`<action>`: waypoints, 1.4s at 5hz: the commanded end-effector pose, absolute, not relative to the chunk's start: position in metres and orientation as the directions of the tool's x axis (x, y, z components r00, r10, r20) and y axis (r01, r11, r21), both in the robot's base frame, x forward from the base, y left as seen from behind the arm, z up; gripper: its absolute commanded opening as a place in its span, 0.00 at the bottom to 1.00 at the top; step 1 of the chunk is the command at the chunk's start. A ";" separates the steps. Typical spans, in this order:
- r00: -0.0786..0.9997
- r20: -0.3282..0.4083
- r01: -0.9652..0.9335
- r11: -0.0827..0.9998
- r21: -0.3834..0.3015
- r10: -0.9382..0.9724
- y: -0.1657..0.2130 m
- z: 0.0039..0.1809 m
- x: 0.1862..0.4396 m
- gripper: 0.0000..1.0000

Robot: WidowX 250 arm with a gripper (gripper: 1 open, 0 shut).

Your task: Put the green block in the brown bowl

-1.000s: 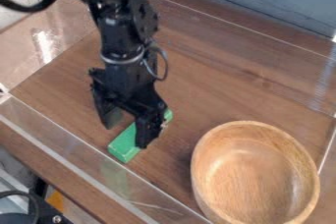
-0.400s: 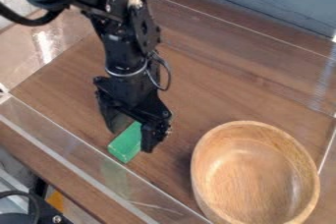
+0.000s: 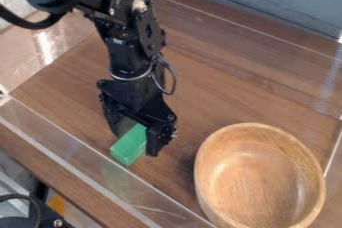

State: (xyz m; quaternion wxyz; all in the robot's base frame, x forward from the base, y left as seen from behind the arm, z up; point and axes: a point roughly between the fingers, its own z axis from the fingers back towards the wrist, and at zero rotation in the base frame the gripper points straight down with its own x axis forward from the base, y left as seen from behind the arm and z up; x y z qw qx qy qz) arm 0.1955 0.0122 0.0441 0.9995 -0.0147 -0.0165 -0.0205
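Note:
The green block lies flat on the wooden table near its front edge, its far end hidden under the gripper. My gripper points straight down over the block, open, one finger on each side of it, low at the tabletop. The brown bowl sits at the lower right, upright with nothing in it, to the right of the gripper and block.
Clear plastic walls enclose the table along the front and left edges and at the back. The wooden table stretches bare behind the arm. The black arm reaches in from the upper left.
The gripper has sunk slightly over the block, its fingers now straddling it more closely. Block and bowl have not moved.

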 end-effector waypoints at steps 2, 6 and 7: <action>0.996 0.071 0.061 0.998 -0.034 -0.059 0.006 0.052 0.200 1.00; 0.993 0.079 0.089 0.995 -0.045 -0.085 -0.001 0.054 0.198 1.00; 0.993 0.079 0.093 0.995 -0.046 -0.089 -0.002 0.055 0.197 1.00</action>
